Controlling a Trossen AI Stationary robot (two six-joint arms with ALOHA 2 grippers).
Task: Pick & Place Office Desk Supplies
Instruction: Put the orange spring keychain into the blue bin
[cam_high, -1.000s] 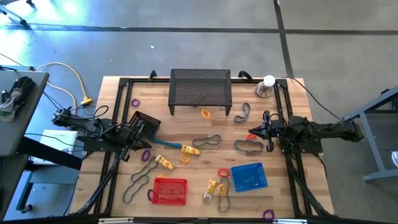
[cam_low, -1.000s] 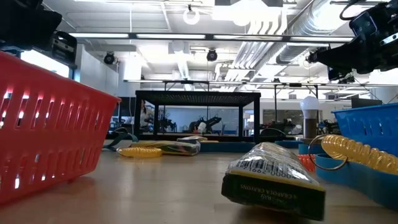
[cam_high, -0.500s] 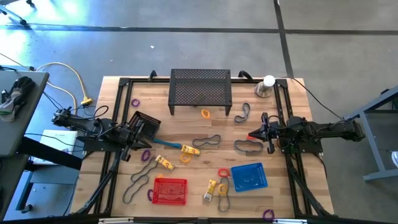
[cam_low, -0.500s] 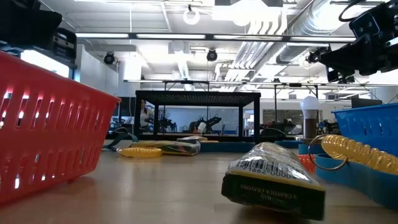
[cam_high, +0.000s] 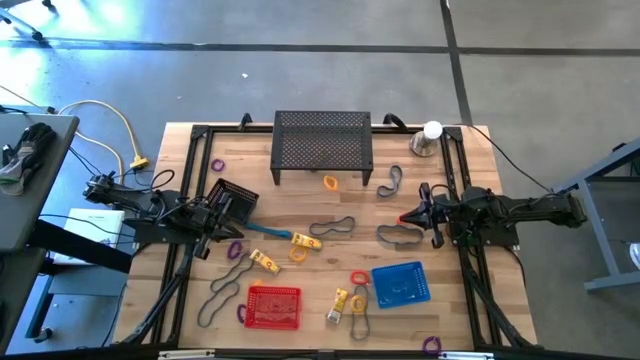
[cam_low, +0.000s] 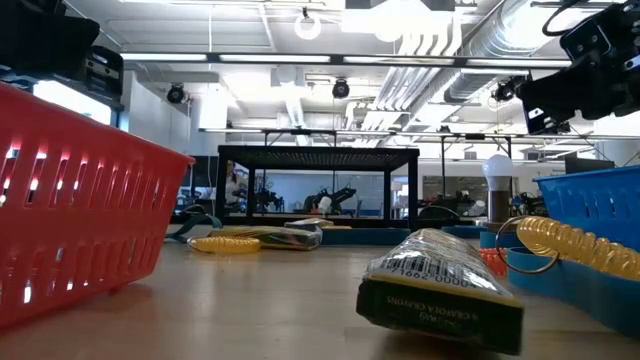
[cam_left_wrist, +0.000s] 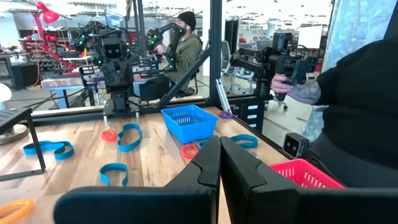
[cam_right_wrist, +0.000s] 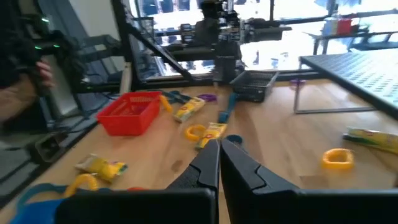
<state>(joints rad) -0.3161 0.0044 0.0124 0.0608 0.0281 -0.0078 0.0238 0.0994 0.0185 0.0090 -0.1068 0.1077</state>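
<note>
Hidden parts: in the low view the red plastic basket (cam_low: 75, 200) is cut off at the picture's edge, and the blue plastic basket (cam_low: 595, 215) too; only a dark piece of each arm enters from above.
Hard to read: the small purple rings (cam_high: 217, 164) along the table's edges are too little to tell more than their colour.
Left gripper (cam_left_wrist: 219, 163): its two dark fingers are pressed together and carry nothing (they touch no item).
Right gripper (cam_right_wrist: 219, 163): fingers also closed against each other, empty, held above the wooden table (cam_high: 300, 205).
Left arm pose: stretched low over the table's left side, the wrist beside a black tray-like box (cam_high: 235, 195).
Right arm pose: reaching inward from the right side, level, its tip near a dark grey band loop (cam_high: 399, 236).
Supplies: the loose items are spread over the table's middle and front: another grey loop (cam_high: 332, 226), yellow packets (cam_high: 306, 241), an orange ring (cam_high: 331, 183), a red ring (cam_high: 359, 278).
Baskets: red one at the front, blue one to its right, well apart.
Background: a person with a controller sits beyond the table in the left wrist view.
</note>
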